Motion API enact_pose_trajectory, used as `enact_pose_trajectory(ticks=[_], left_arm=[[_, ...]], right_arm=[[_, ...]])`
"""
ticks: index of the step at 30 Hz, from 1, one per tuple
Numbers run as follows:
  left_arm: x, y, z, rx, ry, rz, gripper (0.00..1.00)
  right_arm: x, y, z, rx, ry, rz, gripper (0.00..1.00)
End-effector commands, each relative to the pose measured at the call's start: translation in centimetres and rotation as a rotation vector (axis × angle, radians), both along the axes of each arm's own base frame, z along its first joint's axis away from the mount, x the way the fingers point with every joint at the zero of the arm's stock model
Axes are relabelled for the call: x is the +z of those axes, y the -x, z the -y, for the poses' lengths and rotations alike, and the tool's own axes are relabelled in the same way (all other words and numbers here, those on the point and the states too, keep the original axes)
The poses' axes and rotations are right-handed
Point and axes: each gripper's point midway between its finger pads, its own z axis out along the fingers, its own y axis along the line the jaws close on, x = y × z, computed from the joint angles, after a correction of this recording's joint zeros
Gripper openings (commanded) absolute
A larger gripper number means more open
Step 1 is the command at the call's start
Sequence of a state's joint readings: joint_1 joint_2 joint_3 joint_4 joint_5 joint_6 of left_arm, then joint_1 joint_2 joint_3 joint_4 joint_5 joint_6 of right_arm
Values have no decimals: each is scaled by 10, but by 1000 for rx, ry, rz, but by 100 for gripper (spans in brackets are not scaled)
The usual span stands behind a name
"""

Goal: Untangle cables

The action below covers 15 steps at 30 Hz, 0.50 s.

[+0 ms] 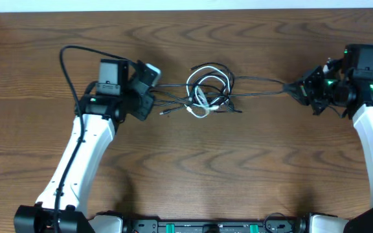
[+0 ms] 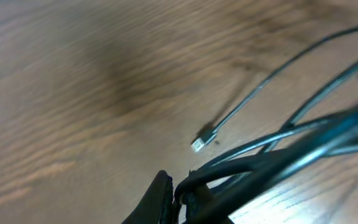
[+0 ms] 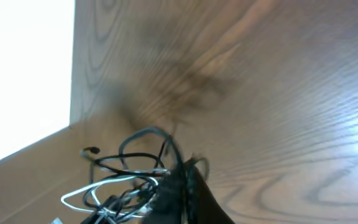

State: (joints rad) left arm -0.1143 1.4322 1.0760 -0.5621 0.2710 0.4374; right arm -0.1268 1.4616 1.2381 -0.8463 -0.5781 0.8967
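The cables (image 1: 207, 90) lie knotted together at the middle of the wooden table, a short white cable (image 1: 199, 98) looped through several black ones. My left gripper (image 1: 149, 98) is at the knot's left side, shut on black strands (image 2: 272, 162) that stretch away taut. A loose black end with a small plug (image 2: 199, 144) lies flat on the wood just past it. My right gripper (image 1: 294, 88) is well to the right of the knot, shut on a black strand (image 1: 258, 81) pulled straight from it. In the right wrist view the tangle (image 3: 126, 177) and the white cable (image 3: 82, 191) lie beyond the gripper (image 3: 185, 173).
The table's far edge (image 1: 186, 11) meets a white wall at the back. The left arm's own thick black wire (image 1: 67, 58) arcs over the table behind it. Both arm bases stand along the front edge (image 1: 206, 226).
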Motion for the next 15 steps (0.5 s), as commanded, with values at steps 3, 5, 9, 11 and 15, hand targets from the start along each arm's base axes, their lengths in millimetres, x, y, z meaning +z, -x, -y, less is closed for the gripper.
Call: enact_pose_trajectory(ticks=[3, 5, 9, 11, 15], left_arm=[[4, -7, -40, 168, -20, 3, 8], [4, -8, -48, 192, -18, 2, 8], [5, -8, -51, 257, 39, -14, 8], [8, -7, -39, 216, 100, -20, 7], [26, -3, 5, 55, 326, -23, 8]], right_arm=[[2, -1, 32, -43, 62, 29, 1], [1, 0, 40, -53, 70, 29, 1], [0, 3, 47, -69, 70, 16, 1], [-1, 4, 45, -64, 69, 11, 1], [-1, 5, 33, 9, 91, 31, 1]])
